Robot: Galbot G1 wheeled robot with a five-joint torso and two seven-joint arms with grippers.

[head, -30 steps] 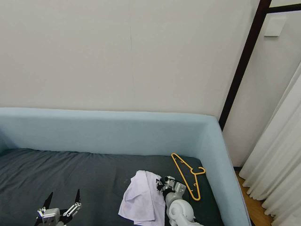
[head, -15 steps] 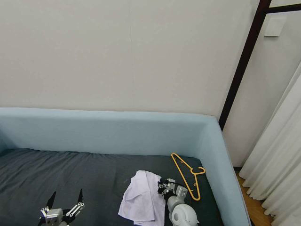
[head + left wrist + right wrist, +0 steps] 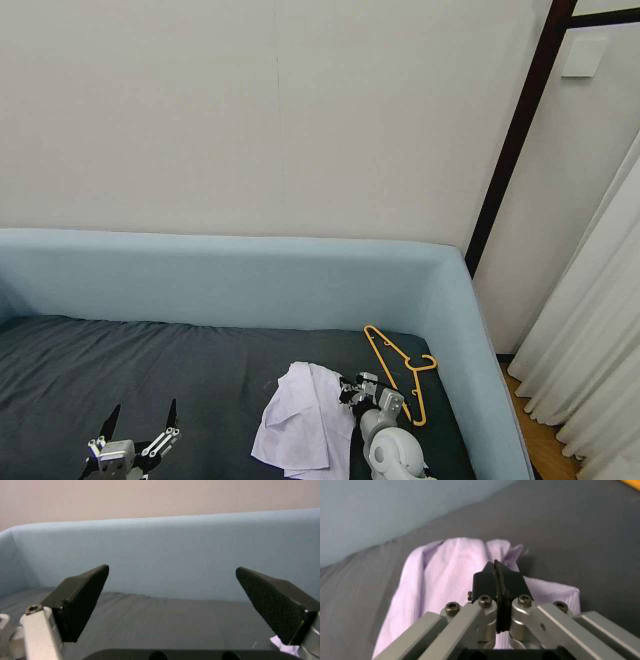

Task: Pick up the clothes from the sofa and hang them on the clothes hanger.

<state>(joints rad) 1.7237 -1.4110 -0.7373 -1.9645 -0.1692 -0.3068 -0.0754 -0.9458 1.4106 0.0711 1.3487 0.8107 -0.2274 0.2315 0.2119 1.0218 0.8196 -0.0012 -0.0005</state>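
— Fingers first: how do they stand?
— On the right gripper [image 3: 497, 578] they are pressed flat together, tip to tip. On the left gripper [image 3: 141, 413] they are spread wide, with nothing between them.
— Is the right one pinching cloth?
— I cannot tell. In the right wrist view its closed tips sit over the shirt [image 3: 437, 577]. From the head view it is at the shirt's right edge, either touching it or just above it.
— Where does the shirt lie?
— It lies crumpled on the dark seat [image 3: 150, 360] of the light blue sofa [image 3: 250, 280], right of the middle and toward the near edge. It is pale lilac. Its long axis runs far to near, leaning a little to the left at the near end. The far end is narrower and bunched, and the near end spreads wider.
— And the hanger?
— The orange hanger [image 3: 408, 362] lies flat on the seat just right of the right gripper, apart from the shirt. Its long axis runs from far-left to near-right, and the hook points right, toward the sofa's right arm.
— The left gripper?
— It is raised well above the seat at the near left, well apart from the shirt, with its fingers pointing toward the sofa's back.
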